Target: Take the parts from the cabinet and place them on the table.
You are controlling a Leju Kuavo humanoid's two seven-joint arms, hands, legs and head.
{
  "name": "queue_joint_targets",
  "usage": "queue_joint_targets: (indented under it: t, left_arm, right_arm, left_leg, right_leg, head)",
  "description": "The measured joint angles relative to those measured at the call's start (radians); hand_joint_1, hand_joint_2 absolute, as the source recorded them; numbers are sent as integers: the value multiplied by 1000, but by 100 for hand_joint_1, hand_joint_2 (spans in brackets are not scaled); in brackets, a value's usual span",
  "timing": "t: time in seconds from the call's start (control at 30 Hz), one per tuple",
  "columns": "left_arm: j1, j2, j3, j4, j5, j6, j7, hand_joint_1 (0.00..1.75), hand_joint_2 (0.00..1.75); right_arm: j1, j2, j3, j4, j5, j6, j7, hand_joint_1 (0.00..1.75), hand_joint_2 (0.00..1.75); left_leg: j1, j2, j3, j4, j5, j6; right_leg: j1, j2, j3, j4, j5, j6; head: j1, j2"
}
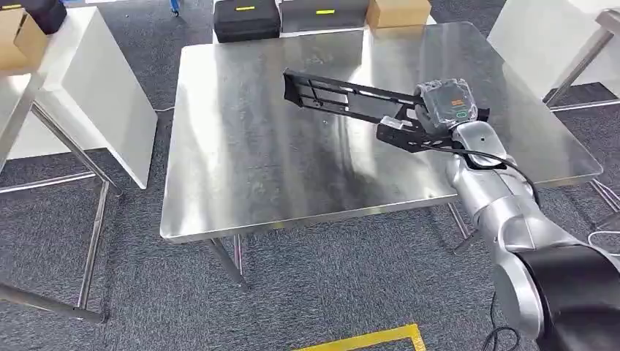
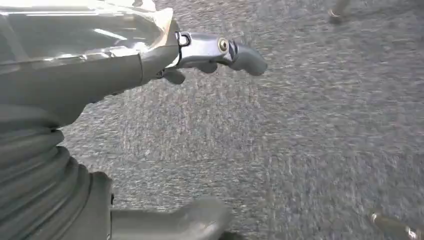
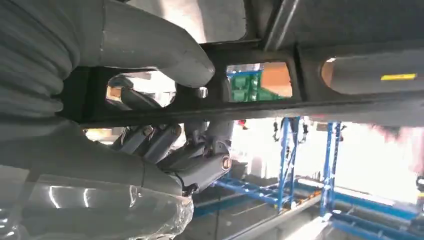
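Brushed stainless steel: square-topped table (image 1: pixel 241 168), thin metal legs, on grey speckled carpet (image 1: pixel 329 292). All places below are given from this table.

Black part (image 1: pixel 343 97): long, flat, frame-like bracket with rectangular cut-outs, matte finish. Held over the table's right half, its free end reaching toward the table centre; whether it touches the steel cannot be told. In the right wrist view the part (image 3: pixel 280 95) shows as a dark bar with windows through it.

Right hand (image 1: pixel 431 117): over the table's right side, at the end of a silver arm that comes in across the near right edge. Grips the part's near end; the grey thumb (image 3: pixel 165 55) lies over one face and the darker fingers (image 3: pixel 165 145) are curled against the other, pinching the bar between them.

Left hand (image 2: pixel 100 100): above carpet, grey ribbed cover, holding nothing; thumb and one finger apart, the other fingers unclear.

Beyond the table's far edge: two black hard cases (image 1: pixel 247 18), closed, yellow labels on the lids, contents not visible; beside them a closed brown cardboard box (image 1: pixel 398 12).

Left of the table: white angled panel (image 1: pixel 102 88) on a metal frame, and an open cardboard box (image 1: pixel 18 40), contents not visible.

Near side of the table, on the carpet: yellow floor tape (image 1: pixel 369 340).
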Motion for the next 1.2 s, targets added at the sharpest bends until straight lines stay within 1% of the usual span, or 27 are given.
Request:
queue_joint_targets:
  t: [0.03, 0.07, 0.1, 0.13, 0.17, 0.2, 0.23, 0.27, 0.3, 0.33, 0.37, 0.4, 0.43, 0.47, 0.5, 0.53, 0.6, 0.63, 0.67, 0.77, 0.8, 0.9, 1.0, 1.03, 1.13, 1.17, 1.2]
  left_arm:
    - [1, 1, 0, 0, 0, 1, -1, 0, 175]
    - [3, -2, 0, 0, 0, 2, -4, 0, 175]
    - [2, -1, 1, 0, 0, 3, -6, 0, 175]
    - [1, -1, 1, 0, 0, 3, -8, 0, 175]
    - [1, 0, 1, 0, 0, 3, -10, 0, 175]
    - [1, 0, 1, 0, 0, 5, -16, 0, 175]
    - [3, -1, 1, 0, 0, 14, -26, 0, 175]
    - [6, -3, 1, 0, 0, 19, -33, 0, 175]
    - [7, -4, 1, 0, 0, 23, -39, 0, 175]
    - [6, -5, 1, 0, -1, 29, -52, 0, 175]
    - [6, -6, 1, 0, -3, 38, -84, 0, 175]
    - [7, -7, 1, 0, -3, 44, -110, 0, 175]
    - [7, -8, 1, 0, -4, 54, -140, 0, 175]
    - [3, -10, 1, -1, -4, 59, -143, 0, 175]
    - [3, -11, 3, -1, -3, 66, -144, 0, 175]
    - [4, -13, 6, -1, -3, 74, -144, 0, 175]
    - [3, -13, 12, -1, 0, 74, -144, 0, 175]
    - [2, -13, 13, -1, 4, 71, -145, 0, 175]
    - [0, -14, 17, -1, 8, 66, -145, 0, 175]
    - [-4, -14, 26, -1, 9, 64, -145, 0, 175]
    - [-4, -14, 27, -1, 10, 64, -145, 0, 0]
    - [-4, -13, 30, -1, 11, 64, -144, 0, 0]
    - [-4, -13, 39, -1, 15, 55, -141, 0, 0]
    - [-4, -13, 41, -1, 15, 54, -140, 0, 0]
    - [-4, -13, 45, -1, 19, 54, -138, 0, 0]
    - [-3, -13, 48, -1, 19, 54, -138, 0, 0]
    - [-3, -13, 50, -1, 19, 54, -138, 0, 0]
  right_arm:
    - [0, -1, 0, 0, 2, 0, 0, 175, 175]
    - [2, -7, -1, 0, 2, 0, 0, 175, 175]
    - [2, -6, -1, 0, 2, 0, -2, 175, 175]
    - [4, -8, -2, 1, 2, 0, -3, 175, 175]
    - [11, -13, -3, 2, 2, 0, -3, 175, 175]
    - [20, -18, -3, 3, 3, 0, -3, 175, 175]
    - [30, -22, -3, 5, 4, 0, -3, 175, 175]
    - [37, -24, -3, 5, 5, 0, -5, 175, 175]
    - [39, -26, -4, 5, 6, 0, -7, 175, 175]
    - [39, -26, -4, 5, 6, -1, -7, 175, 175]
    - [38, -31, -5, 5, 7, -1, -7, 175, 175]
    - [39, -32, -6, 6, 7, -1, -8, 175, 175]
    - [37, -39, -8, 6, 8, -2, -8, 175, 175]
    - [39, -37, -8, 5, 11, -5, -10, 175, 175]
    - [37, -40, -9, 5, 12, -5, -10, 0, 0]
    - [36, -40, -9, 3, 15, -7, -10, 0, 0]
    - [33, -42, -11, 3, 17, -9, -10, 0, 0]
    - [33, -42, -11, 3, 20, -10, -10, 0, 0]
    - [34, -42, -11, 3, 24, -10, -10, 0, 0]
    - [34, -42, -11, 3, 24, -10, -10, 0, 0]
    - [34, -42, -11, 3, 24, -10, -10, 0, 0]
    - [34, -42, -13, 3, 25, -10, -6, 0, 0]
    - [31, -43, -16, 3, 34, -9, 13, 0, 0]
    - [28, -45, -17, 3, 38, -5, 33, 0, 0]
    - [9, -54, -21, 6, 52, 46, 110, 0, 0]
    - [2, -58, -27, 8, 52, 65, 134, 0, 0]
    - [-3, -60, -30, 9, 52, 74, 147, 0, 0]
  left_leg:
    - [-5, 0, 17, -10, -5, 10]
    - [0, -3, 36, -23, -4, 20]
    - [0, -4, 45, -30, -8, 28]
    - [-1, -5, 49, -31, -13, 35]
    - [-1, -7, 56, -31, -21, 41]
    - [-1, -12, 66, -31, -28, 43]
    - [-3, -16, 78, -31, -37, 43]
    - [-5, -19, 90, -31, -45, 42]
    - [-7, -21, 102, -30, -54, 41]
    - [-9, -21, 116, -30, -65, 38]
    - [-9, -22, 126, -30, -74, 35]
    - [-15, -24, 129, -24, -81, 30]
    - [-16, -27, 127, -24, -92, 23]
    - [-18, -26, 129, -23, -97, 17]
    - [-18, -25, 136, -21, -95, 15]
    - [-17, -23, 134, -23, -96, 22]
    - [-13, -21, 136, -23, -98, 21]
    - [-13, -20, 139, -26, -98, 21]
    - [-13, -19, 143, -31, -103, 18]
    - [-14, -16, 147, -37, -109, 22]
    - [-13, -15, 147, -38, -111, 27]
    - [-13, -14, 148, -39, -112, 27]
    - [-12, -13, 148, -39, -109, 22]
    - [-12, -12, 148, -39, -108, 21]
    - [-12, -12, 148, -39, -104, 14]
    - [-12, -12, 148, -39, -102, 11]
    - [-12, -12, 148, -39, -102, 10]
  right_leg:
    - [2, -1, -2, 6, 7, 11]
    - [-4, -1, -30, 48, 5, 5]
    - [-1, 0, -69, 113, 8, 0]
    - [-1, -1, -122, 194, -2, -4]
    - [0, 1, -176, 261, -32, -14]
    - [2, 1, -219, 303, -67, -12]
    - [4, 1, -244, 311, -84, -13]
    - [3, 1, -248, 283, -75, -4]
    - [3, 1, -240, 224, -44, 7]
    - [3, 0, -217, 126, 23, 24]
    - [2, -2, -197, 43, 91, 30]
    - [4, -6, -194, -9, 142, 32]
    - [9, -7, -178, -6, 135, 5]
    - [13, -3, -176, -7, 146, -5]
    - [15, -5, -178, -13, 147, -21]
    - [7, -3, -174, -6, 160, -18]
    - [12, 3, -173, -7, 158, -21]
    - [12, 4, -172, -8, 154, -27]
    - [12, 5, -172, -9, 152, -29]
    - [12, 8, -171, -10, 150, -30]
    - [12, 9, -170, -10, 149, -31]
    - [12, 9, -169, -10, 150, -33]
    - [13, 9, -169, -10, 153, -37]
    - [13, 9, -169, -10, 153, -37]
    - [13, 9, -169, -10, 154, -39]
    - [13, 9, -169, -10, 154, -39]
    - [13, 9, -169, -10, 155, -40]
  head:
    - [-1, 0]
    - [4, 0]
    - [3, 0]
    - [4, 0]
    - [4, 0]
    - [7, 0]
    - [8, 0]
    - [8, 0]
    - [9, 0]
    - [8, 0]
    - [8, 0]
    - [10, 0]
    - [12, 0]
    - [11, 0]
    - [12, 0]
    - [9, 0]
    - [9, 0]
    - [10, 0]
    - [8, 0]
    - [8, 0]
    - [9, 0]
    - [9, 0]
    - [9, 0]
    - [8, 0]
    - [9, 0]
    - [9, 0]
    - [10, 0]
